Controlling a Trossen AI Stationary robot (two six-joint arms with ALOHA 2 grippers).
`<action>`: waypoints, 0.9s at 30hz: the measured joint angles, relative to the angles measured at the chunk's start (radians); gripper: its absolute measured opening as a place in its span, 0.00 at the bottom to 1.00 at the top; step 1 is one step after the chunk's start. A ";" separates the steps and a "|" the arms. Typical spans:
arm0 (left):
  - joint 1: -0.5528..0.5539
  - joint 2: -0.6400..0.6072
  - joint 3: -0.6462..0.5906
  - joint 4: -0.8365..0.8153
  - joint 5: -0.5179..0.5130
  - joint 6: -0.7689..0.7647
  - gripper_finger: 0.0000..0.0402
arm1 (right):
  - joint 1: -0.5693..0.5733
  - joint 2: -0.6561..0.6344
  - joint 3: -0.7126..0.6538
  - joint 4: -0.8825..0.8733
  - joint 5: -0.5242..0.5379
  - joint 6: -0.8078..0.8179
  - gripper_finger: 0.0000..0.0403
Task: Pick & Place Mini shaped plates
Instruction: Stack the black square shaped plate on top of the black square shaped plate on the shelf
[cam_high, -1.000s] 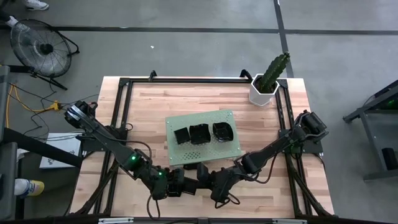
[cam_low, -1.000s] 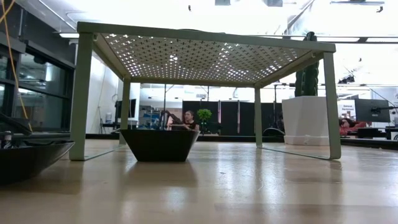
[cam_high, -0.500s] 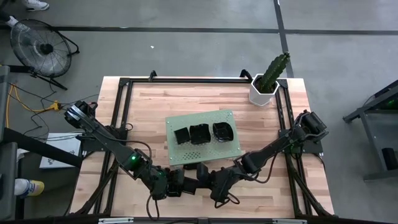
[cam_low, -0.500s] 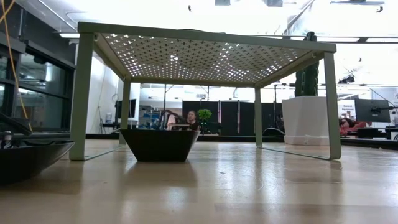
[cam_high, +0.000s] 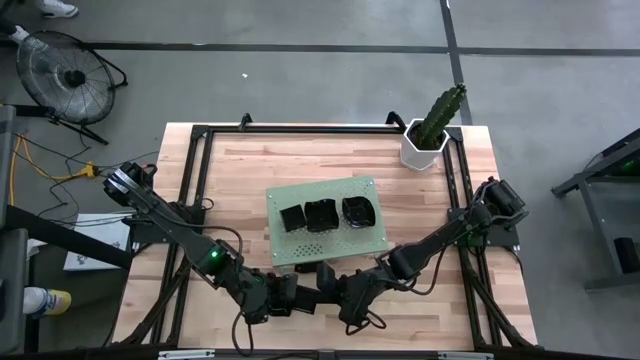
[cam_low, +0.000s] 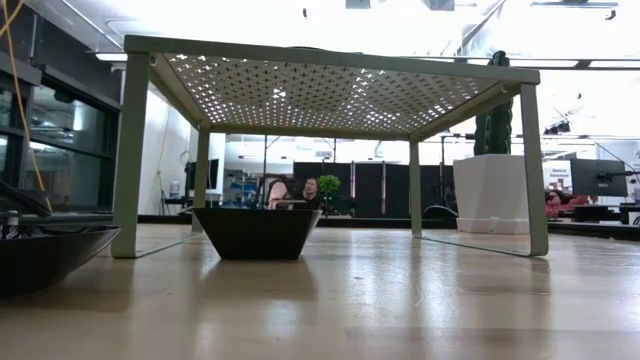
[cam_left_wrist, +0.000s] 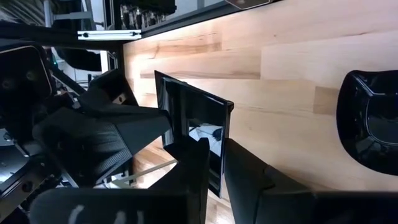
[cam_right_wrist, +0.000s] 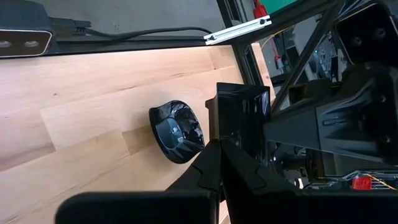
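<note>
A square black mini shaped plate (cam_left_wrist: 198, 121) stands on edge between my two grippers near the table's front edge. My left gripper (cam_left_wrist: 214, 171) is closing on it, my right gripper (cam_right_wrist: 221, 149) is shut on it, and they face each other. In the high view they meet just in front of the green perforated board (cam_high: 325, 192). Three more black plates (cam_high: 322, 213) sit on top of that board. A petal-edged black plate (cam_right_wrist: 177, 132) rests on its base on the wood beside the grippers. A further plate (cam_low: 257, 232) sits by the board's legs. My left gripper is closing its two fingers on the square plate's rim (cam_left_wrist: 216, 155), coming in slanted down from the table's left. The plate stands on edge. My right gripper is on its opposite side. My right gripper pinches the opposite rim of the same plate (cam_right_wrist: 231, 134) between its shut fingers, slanted down from the table's right. The plate stands on edge with its flat face toward this wrist camera.
A white hexagonal pot with a cactus (cam_high: 425, 145) stands at the far right corner. The board is a raised shelf on four legs (cam_low: 130, 150). A black frame (cam_high: 195, 170) borders the table. Another dark dish (cam_low: 50, 255) lies close to the low camera.
</note>
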 joint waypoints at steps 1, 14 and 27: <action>0.000 0.000 0.000 0.000 0.000 0.000 0.10 | 0.000 0.000 0.000 0.001 0.000 0.000 0.00; 0.000 0.000 0.000 -0.001 0.000 0.000 0.01 | 0.000 0.000 0.000 0.002 -0.001 0.000 0.00; -0.001 0.000 0.000 0.000 0.000 0.000 0.00 | 0.000 0.000 0.000 0.012 0.002 -0.001 0.01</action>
